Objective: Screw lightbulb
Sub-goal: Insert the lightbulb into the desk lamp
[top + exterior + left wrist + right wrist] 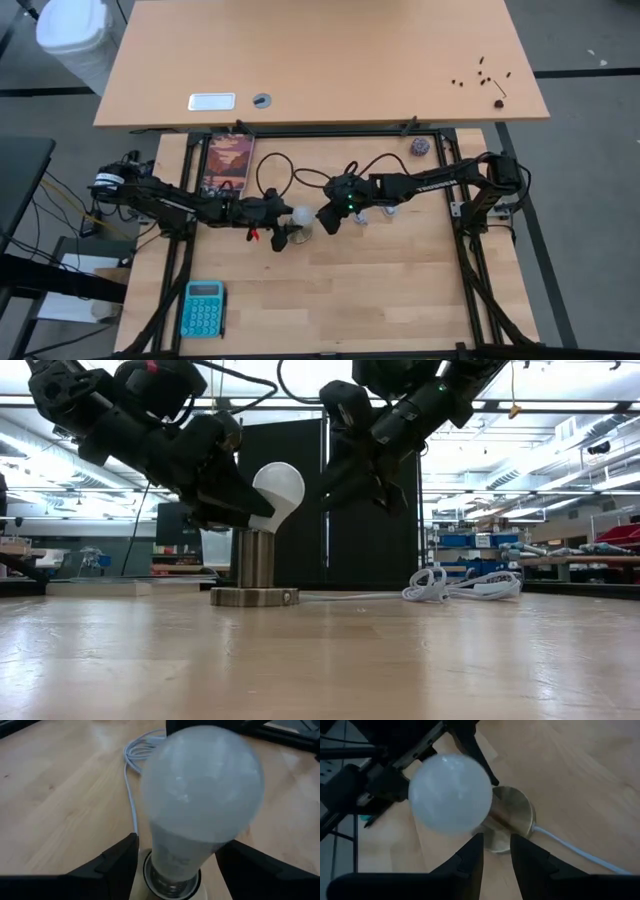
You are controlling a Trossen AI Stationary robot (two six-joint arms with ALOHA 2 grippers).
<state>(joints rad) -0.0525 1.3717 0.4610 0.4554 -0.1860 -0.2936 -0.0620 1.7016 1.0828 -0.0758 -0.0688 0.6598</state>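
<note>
The white lightbulb stands tilted over the round metal socket, whose flat foot rests on the wooden table. In the left wrist view the bulb's silvery screw base sits in the socket's mouth. My left gripper reaches in from the table's left and is part open around the bulb. My right gripper hovers just right of the bulb. Its fingers are a little apart, nothing is between them, and they are clear of the bulb in the low view. My left gripper has the bulb's narrow neck between its two fingers, just above the screw base. The fingers slant down at it from the table's left. The bulb leans toward the table's right, with its screw base in the socket's mouth.
The socket's white cord lies coiled on the table to the right. A teal calculator sits at the near left, a picture book at the far left and a small purplish ball at the far right.
</note>
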